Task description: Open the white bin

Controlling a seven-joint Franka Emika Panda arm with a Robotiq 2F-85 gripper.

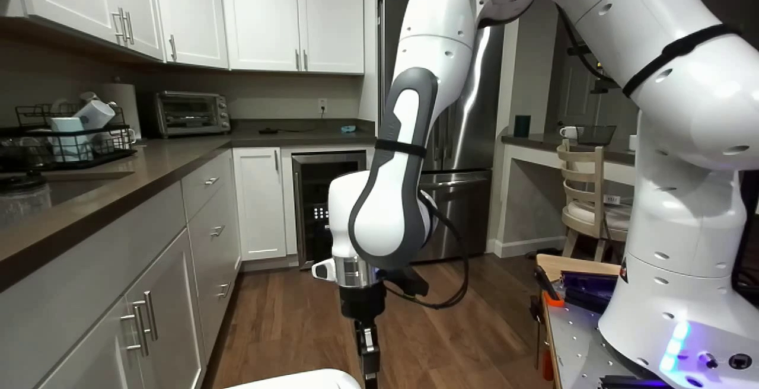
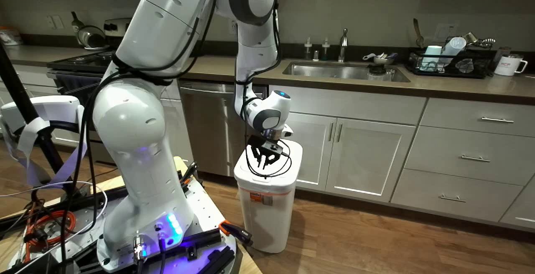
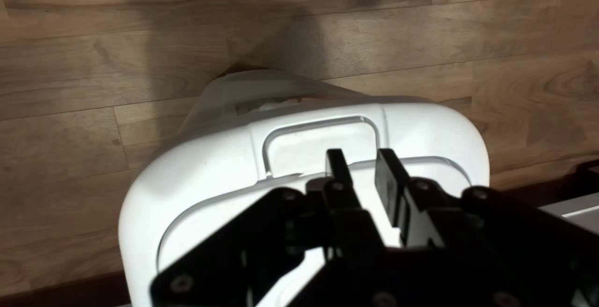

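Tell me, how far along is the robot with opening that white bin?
Looks done: the gripper is at the white bin, near its outlined tab. In hand: perhaps aiming for that tab; the fingers stand apart, gripping nothing. Left: the opening itself, because the lid looks shut.

The arm (image 2: 167, 23) is glossy white, its rounded segments (image 1: 442, 45) dotted with oval recesses (image 1: 604, 8). Dark grey trim (image 1: 415, 77) loops round a white inset (image 1: 384, 217), crossed by a black strap (image 1: 400, 148). Black cables (image 2: 200, 31) trail along it; a bluish light strip (image 1: 675, 347) glows on the base (image 1: 637, 312). Past a silver ring (image 1: 356, 271), the end effector (image 3: 360, 157) is black with round screw heads (image 3: 181, 282).
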